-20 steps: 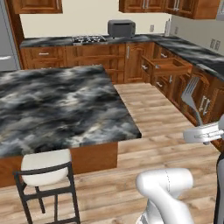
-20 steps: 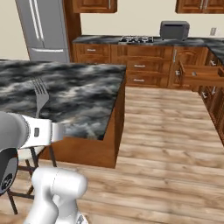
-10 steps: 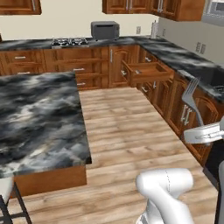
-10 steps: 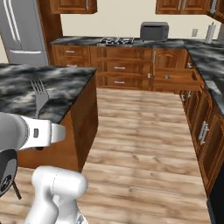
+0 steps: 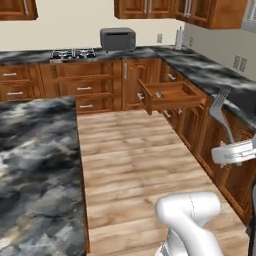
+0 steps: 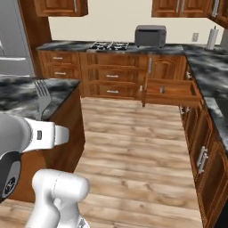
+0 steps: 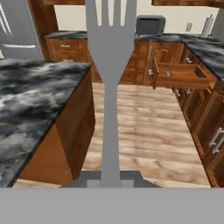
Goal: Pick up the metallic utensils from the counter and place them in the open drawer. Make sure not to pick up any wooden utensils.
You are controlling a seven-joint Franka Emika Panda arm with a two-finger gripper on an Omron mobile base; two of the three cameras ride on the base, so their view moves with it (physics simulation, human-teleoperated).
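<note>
Your base has swung round from the kitchen island (image 5: 35,165) toward the open drawer (image 5: 172,95), now nearer ahead. Your tool (image 7: 110,181) stays clamped on the fork (image 7: 109,65), held upright; carry it over the drawer next.

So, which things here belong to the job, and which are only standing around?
Belongs to the job:
- fork, held in the gripper
- open drawer
- counter

Only standing around:
- toaster
- stove
- fridge
- paper towel roll
</note>
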